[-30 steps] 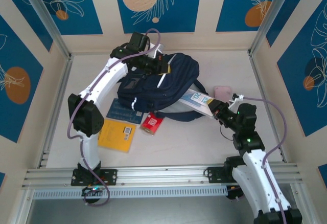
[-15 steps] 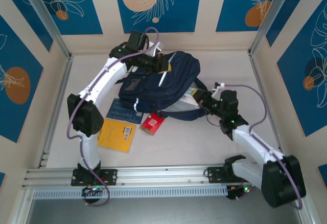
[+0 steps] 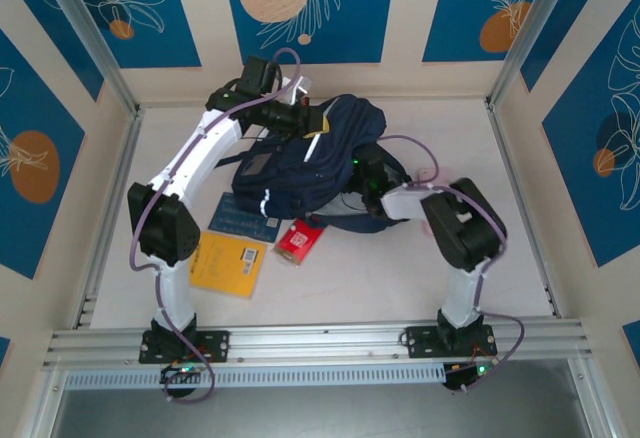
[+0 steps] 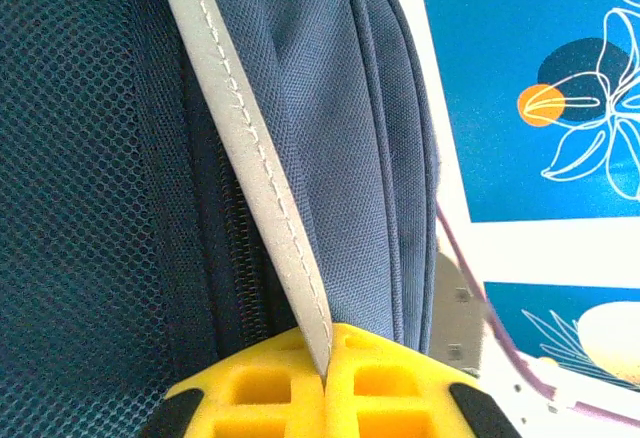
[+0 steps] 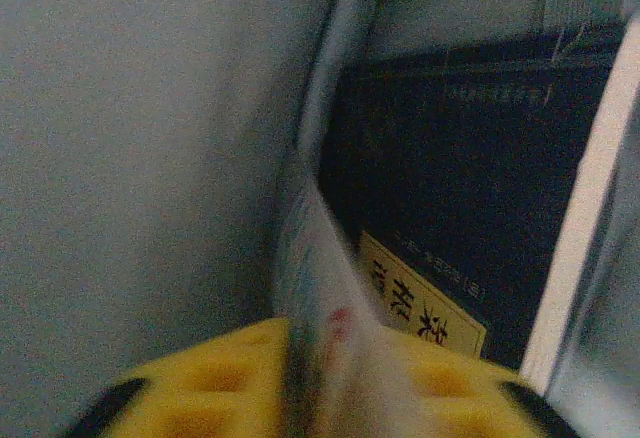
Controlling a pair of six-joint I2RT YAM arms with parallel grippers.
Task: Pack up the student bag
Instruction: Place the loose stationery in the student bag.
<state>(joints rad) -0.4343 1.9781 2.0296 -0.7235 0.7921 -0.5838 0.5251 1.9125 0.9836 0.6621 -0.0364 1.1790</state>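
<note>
Navy fabric with pale stripes makes up the backpack [image 3: 300, 163], which lies at the back centre of the table [image 3: 400, 258], partly resting on a blue book [image 3: 238, 220]. We see the left gripper [image 3: 318, 123] at the bag's top edge. In its wrist view the yellow fingers [image 4: 250, 388] are pressed together on a grey stripe [image 4: 250, 148] sewn along the backpack. The right gripper [image 3: 363, 176] is at the bag's right side, reaching into the opening. Its wrist view shows it opening to let go of a thin, blurred booklet [image 5: 315, 258] beside a dark book with a yellow label. A yellow book [image 3: 230, 263] and a red packet [image 3: 297, 241] lie just in front of the bag.
</note>
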